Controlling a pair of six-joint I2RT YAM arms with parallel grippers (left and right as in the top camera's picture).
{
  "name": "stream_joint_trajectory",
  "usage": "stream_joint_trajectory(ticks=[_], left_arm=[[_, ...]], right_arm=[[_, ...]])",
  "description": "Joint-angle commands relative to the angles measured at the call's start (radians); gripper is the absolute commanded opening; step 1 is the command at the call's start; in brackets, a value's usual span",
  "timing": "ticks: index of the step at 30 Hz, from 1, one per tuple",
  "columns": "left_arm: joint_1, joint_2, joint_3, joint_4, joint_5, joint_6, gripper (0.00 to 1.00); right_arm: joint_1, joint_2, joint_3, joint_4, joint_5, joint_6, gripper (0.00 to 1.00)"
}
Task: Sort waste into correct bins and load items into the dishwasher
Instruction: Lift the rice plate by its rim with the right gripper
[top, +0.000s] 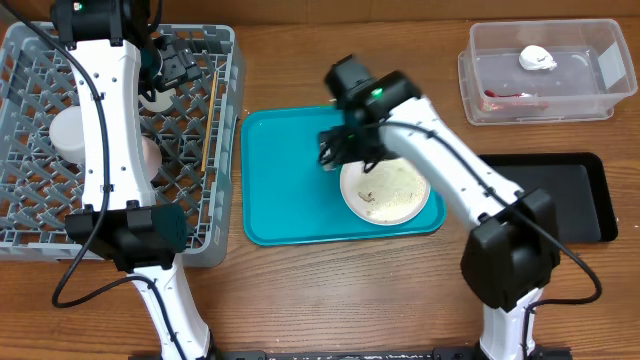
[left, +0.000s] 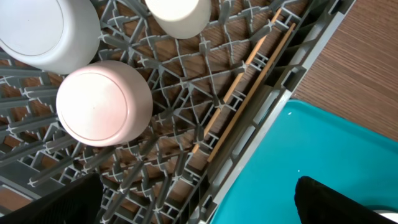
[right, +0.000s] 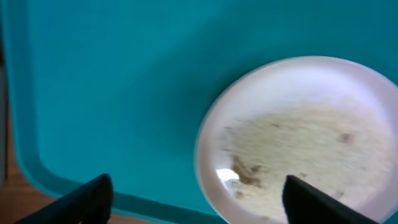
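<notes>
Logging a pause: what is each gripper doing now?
Left gripper: open, empty, over the grey plastic rack.
Right gripper: open, empty, over the round white plate.

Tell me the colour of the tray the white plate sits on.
The tray is teal; the overhead view shows it best.

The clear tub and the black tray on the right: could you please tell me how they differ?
The clear tub is see-through with tall walls; the black tray is opaque and shallow. The tub holds a white paper wad and a red wrapper; the tray's visible part shows nothing. Both are rectangular, right of the teal tray.
</notes>
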Motion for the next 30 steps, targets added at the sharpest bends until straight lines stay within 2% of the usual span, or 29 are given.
stream_joint_trajectory(ticks=[1, 2, 3, 11, 17, 27, 30], left_arm=[[0.003, 0.002, 0.008, -0.002, 0.005, -0.013, 1.0], [0.003, 0.002, 0.008, -0.002, 0.005, -0.013, 1.0], [0.003, 0.002, 0.008, -0.002, 0.005, -0.013, 1.0], [0.004, 0.002, 0.008, -0.002, 0.005, -0.013, 1.0], [0.004, 0.002, 0.008, -0.002, 0.005, -0.013, 1.0], [-0.003, 0.002, 0.008, -0.002, 0.005, -0.013, 1.0], [-0.003, 0.002, 0.008, -0.002, 0.005, -0.013, 1.0]], right_arm=[[0.037, 0.005, -0.08, 0.046, 0.016, 0.018, 0.62], [0.048, 0.005, -0.106, 0.06, 0.055, 0.053, 0.54], [0.057, 0.008, -0.129, 0.068, 0.085, 0.073, 0.51], [0.134, 0.035, -0.236, 0.103, 0.196, 0.08, 0.44], [0.179, 0.035, -0.276, 0.151, 0.196, 0.08, 0.42], [0.192, 0.035, -0.329, 0.204, 0.266, 0.103, 0.37], [0.192, 0.037, -0.329, 0.206, 0.276, 0.103, 0.32]])
